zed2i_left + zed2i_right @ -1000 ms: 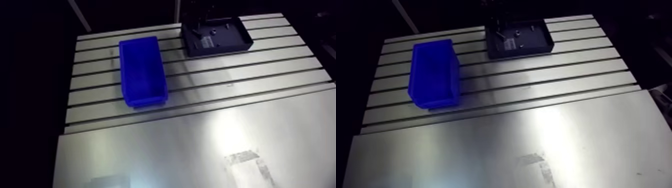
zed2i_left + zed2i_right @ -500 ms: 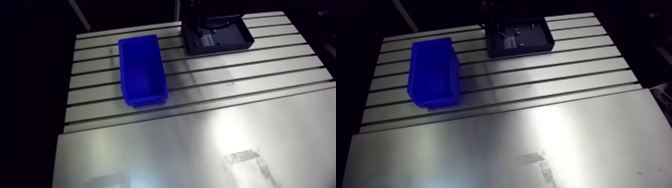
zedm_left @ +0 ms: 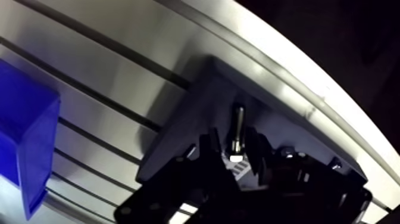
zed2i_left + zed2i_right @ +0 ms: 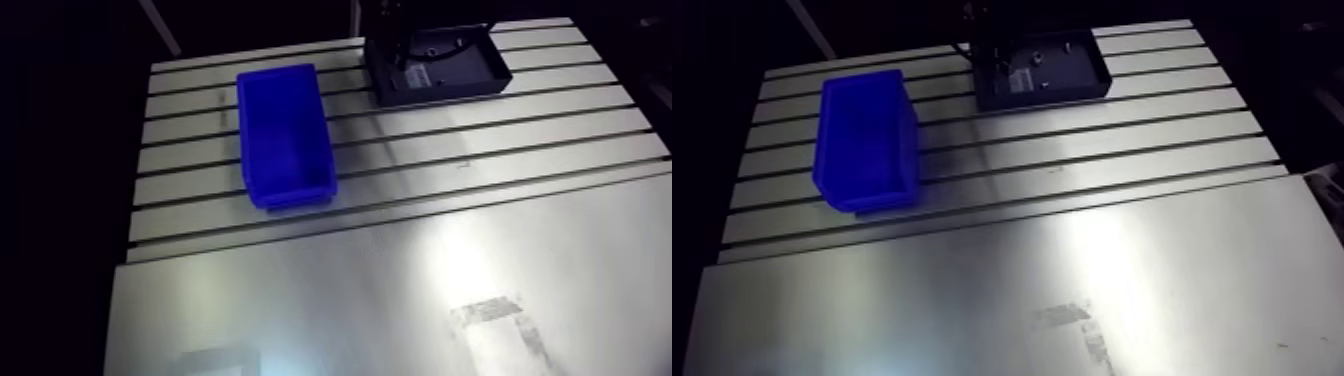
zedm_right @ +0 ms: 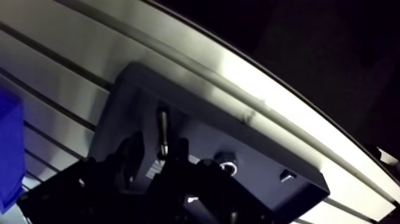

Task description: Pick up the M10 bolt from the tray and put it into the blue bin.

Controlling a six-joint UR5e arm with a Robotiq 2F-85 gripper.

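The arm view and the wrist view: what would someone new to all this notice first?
The bright blue bin stands out most, sitting open on the slotted metal table in the arm view, apart from a dark tray at the table's far edge. In the wrist view, the gripper hangs low over that tray, its fingers apart on either side of a shiny bolt lying in it.

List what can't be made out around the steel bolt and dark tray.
Grip on the silvery steel bolt: wrist view, shadow under the black Robotiq gripper hides any contact.
Near part of the dark grey rectangular tray: wrist view, covered by the gripper.
Blue plastic bin: wrist view, cut off by the edge.
Small parts in the tray: arm view, too small.
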